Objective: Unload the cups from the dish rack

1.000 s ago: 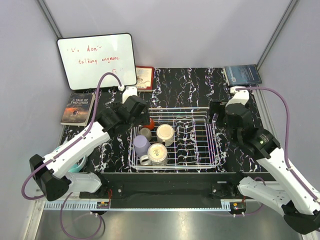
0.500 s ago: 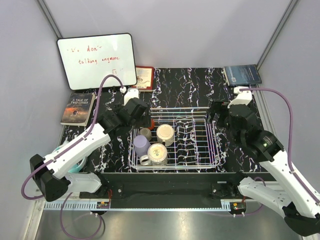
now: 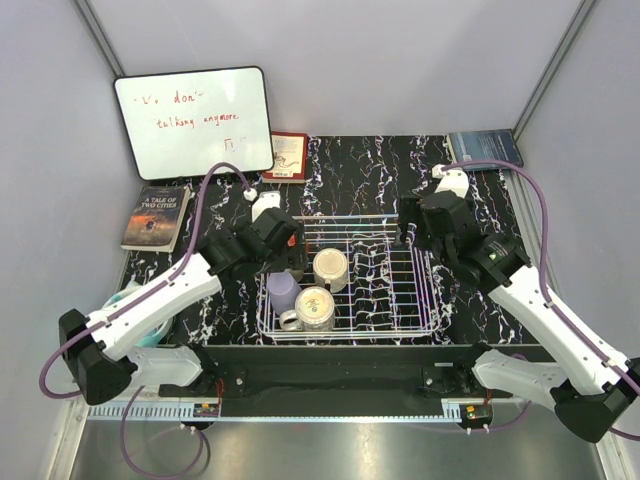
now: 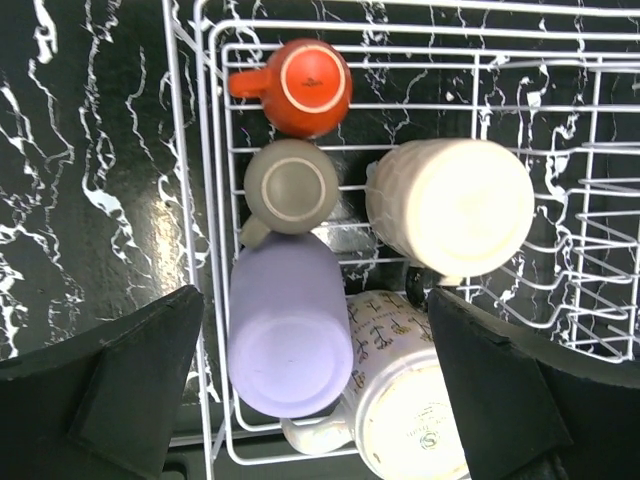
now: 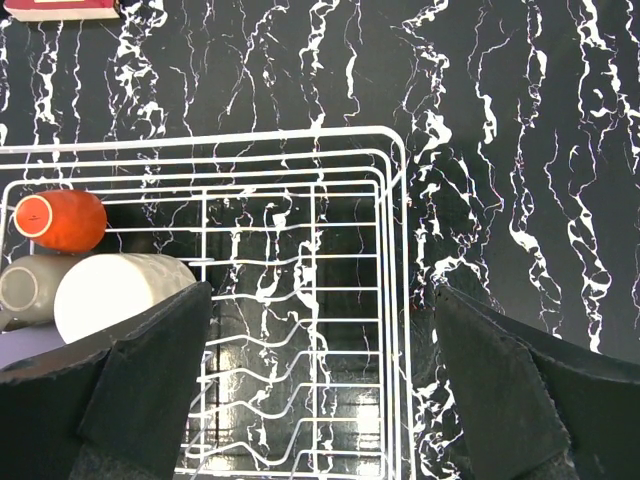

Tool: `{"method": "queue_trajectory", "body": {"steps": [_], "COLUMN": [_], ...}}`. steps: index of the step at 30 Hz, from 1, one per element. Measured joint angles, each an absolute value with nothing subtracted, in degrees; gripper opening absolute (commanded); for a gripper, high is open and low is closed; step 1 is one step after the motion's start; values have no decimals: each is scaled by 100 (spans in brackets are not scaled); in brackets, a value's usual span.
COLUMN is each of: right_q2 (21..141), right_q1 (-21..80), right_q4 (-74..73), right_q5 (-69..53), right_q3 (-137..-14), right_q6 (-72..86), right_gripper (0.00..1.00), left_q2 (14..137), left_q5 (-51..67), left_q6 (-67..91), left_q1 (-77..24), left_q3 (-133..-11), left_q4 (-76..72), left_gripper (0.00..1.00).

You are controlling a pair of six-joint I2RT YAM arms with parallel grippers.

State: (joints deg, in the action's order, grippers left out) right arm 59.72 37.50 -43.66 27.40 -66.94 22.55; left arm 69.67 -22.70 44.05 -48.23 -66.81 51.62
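Cups (image 3: 330,268) sit bunched at the rack's (image 3: 395,300) left end, none unloaded yet; left gripper (image 4: 312,300) hovers, jaws apart, over the lavender tumbler (image 4: 290,340) and must drop and clamp it, while right gripper (image 5: 320,300) hangs, jaws apart and empty, over bare wire.

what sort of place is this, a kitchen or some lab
Probably a robot lab test cell, not a kitchen: plain grey panel walls box in a black marbled tabletop with a white wire dish rack, a handwritten white dry-erase board and a paperback book.

Hand (image 5: 320,392) spread wide over dish rack (image 5: 313,250); orange cup (image 5: 62,220), cream mug (image 5: 115,288) at left.
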Motion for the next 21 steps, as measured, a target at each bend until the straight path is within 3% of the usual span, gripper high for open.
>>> {"method": "queue_trajectory", "body": {"steps": [21], "right_q2": [5867], "right_q1": [3750], "right_q4": [-4381], "right_q5": [2731], "right_q3": [-6416], "right_q6": [2412], "right_gripper": [100], "left_q2": [7140], "left_q5": [-2071], "left_q6": [4866], "left_q1": [-5043], "left_q3": [-6086], "left_q4": [5282], "left_gripper": [94]}}
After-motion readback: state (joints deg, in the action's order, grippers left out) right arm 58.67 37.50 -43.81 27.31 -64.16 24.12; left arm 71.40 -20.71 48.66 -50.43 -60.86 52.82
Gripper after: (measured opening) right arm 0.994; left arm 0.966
